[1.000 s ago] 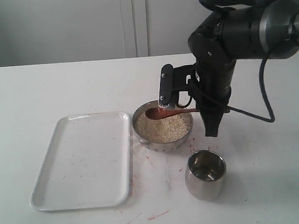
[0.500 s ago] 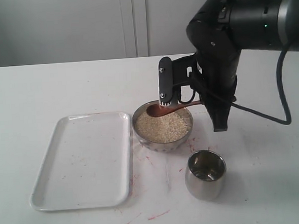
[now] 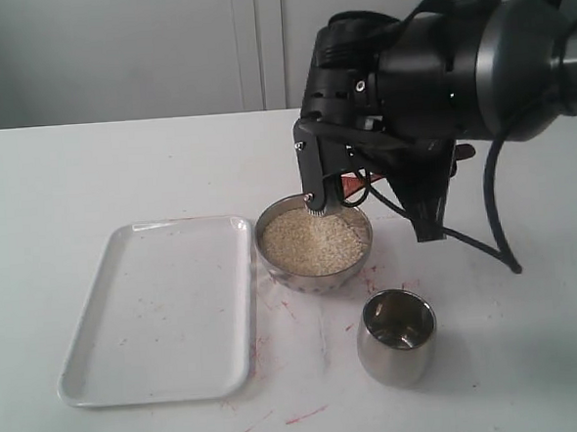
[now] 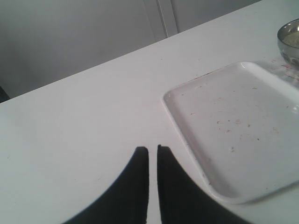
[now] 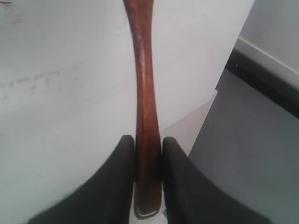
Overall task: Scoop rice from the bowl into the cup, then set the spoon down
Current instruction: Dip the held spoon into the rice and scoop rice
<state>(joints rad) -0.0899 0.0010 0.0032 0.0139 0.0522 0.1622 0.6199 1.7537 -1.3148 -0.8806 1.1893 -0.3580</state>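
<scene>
The steel bowl (image 3: 272, 261) holds a heap of rice (image 3: 315, 244) at the table's middle. In front of it to the right stands the steel cup (image 3: 397, 337), upright. My right gripper (image 3: 341, 191) hangs over the bowl's far rim, shut on the wooden spoon (image 3: 351, 185), of which only a reddish sliver shows there. In the right wrist view the spoon's handle (image 5: 142, 70) runs out from between the right gripper's (image 5: 148, 138) fingers; its scoop end is out of frame. The left gripper (image 4: 150, 148) hovers over bare table, part open and holding nothing.
A white tray (image 3: 157, 312) lies left of the bowl, speckled with red marks, and shows beside my left gripper as the tray (image 4: 233, 121). The bowl's rim (image 4: 289, 39) peeks in past it. A black cable (image 3: 486, 233) trails off the right arm.
The right arm has risen and rolled over the bowl. The spoon's scoop, seen above the rice before, is now hidden behind the arm.
</scene>
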